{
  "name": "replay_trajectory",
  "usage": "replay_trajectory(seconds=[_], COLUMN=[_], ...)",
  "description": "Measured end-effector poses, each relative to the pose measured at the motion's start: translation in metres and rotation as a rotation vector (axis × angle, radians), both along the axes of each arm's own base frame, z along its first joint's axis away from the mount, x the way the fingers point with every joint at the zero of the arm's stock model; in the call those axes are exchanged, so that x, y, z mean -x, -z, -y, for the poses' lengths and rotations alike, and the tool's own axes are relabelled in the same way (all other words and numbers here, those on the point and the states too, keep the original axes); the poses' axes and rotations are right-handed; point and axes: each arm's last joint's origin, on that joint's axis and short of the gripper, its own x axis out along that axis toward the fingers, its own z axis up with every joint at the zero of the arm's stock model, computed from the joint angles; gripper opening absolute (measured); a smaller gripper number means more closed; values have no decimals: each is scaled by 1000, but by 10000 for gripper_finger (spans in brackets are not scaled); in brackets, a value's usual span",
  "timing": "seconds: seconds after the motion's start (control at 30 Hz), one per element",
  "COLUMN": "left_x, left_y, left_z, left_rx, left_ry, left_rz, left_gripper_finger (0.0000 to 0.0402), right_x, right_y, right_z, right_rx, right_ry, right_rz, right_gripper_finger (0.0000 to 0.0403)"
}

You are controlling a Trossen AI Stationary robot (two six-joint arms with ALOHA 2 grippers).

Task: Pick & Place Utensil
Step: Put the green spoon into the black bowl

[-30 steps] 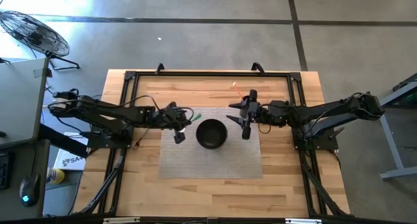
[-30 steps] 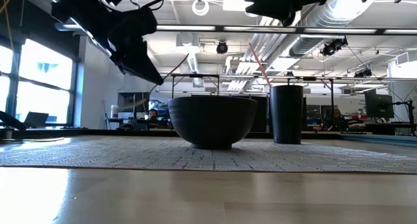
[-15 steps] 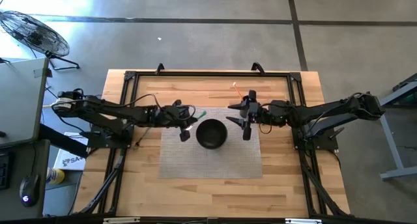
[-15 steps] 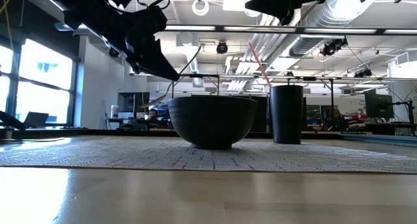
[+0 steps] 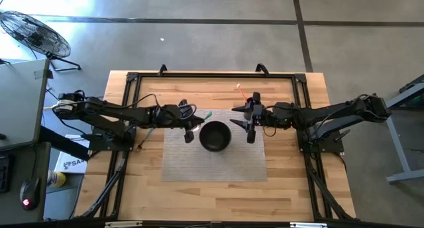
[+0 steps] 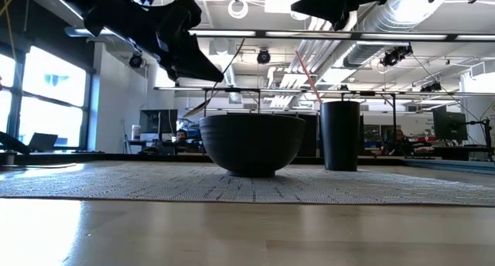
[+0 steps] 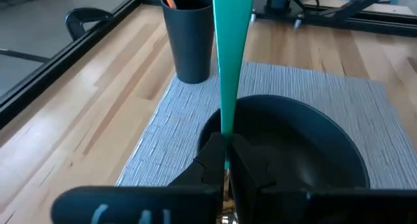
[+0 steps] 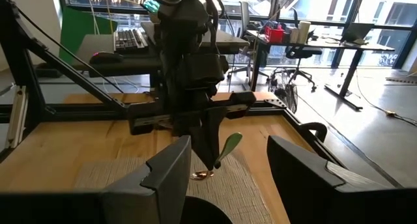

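1. Wooden counter (image 5: 218, 191) stands on a concrete floor, with a grey woven mat (image 5: 215, 163) across its middle.
2. On the mat sits a black bowl (image 5: 215, 136), and behind it a dark cup (image 7: 189, 36) with an orange-handled utensil (image 6: 307, 73) leaning inside.
3. The left gripper (image 5: 189, 125) hovers just beside the bowl's left rim, its jaws pinched tight on a green-handled utensil (image 7: 231, 48).
4. That green handle slants out past the fingers (image 7: 210, 160), by the bowl's back-left edge and toward the cup.
5. The right gripper (image 5: 250, 122) hangs at the bowl's right side, near the cup, jaws half open and empty.
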Motion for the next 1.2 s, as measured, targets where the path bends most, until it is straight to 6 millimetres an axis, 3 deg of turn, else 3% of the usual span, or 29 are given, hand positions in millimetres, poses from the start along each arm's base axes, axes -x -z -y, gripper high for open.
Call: replay_trajectory(seconds=[0.57,0.83,1.03,1.2], left_x=[-3,-28,-60,-83], left_y=[-4,16,22,39], left_z=[1,4,5,8], left_rx=[19,75,102,107], left_ry=[41,125,182,218], left_rz=[56,109,59,-15], left_gripper_finger=[4,4,4,4], right_x=[0,0,0,0], right_y=[0,-1,-1,0], right_z=[0,0,0,0], right_rx=[-2,-3,-2,-1], right_ry=[1,1,1,1], right_rz=[3,6,6,3], right_gripper_finger=[197,197,197,197])
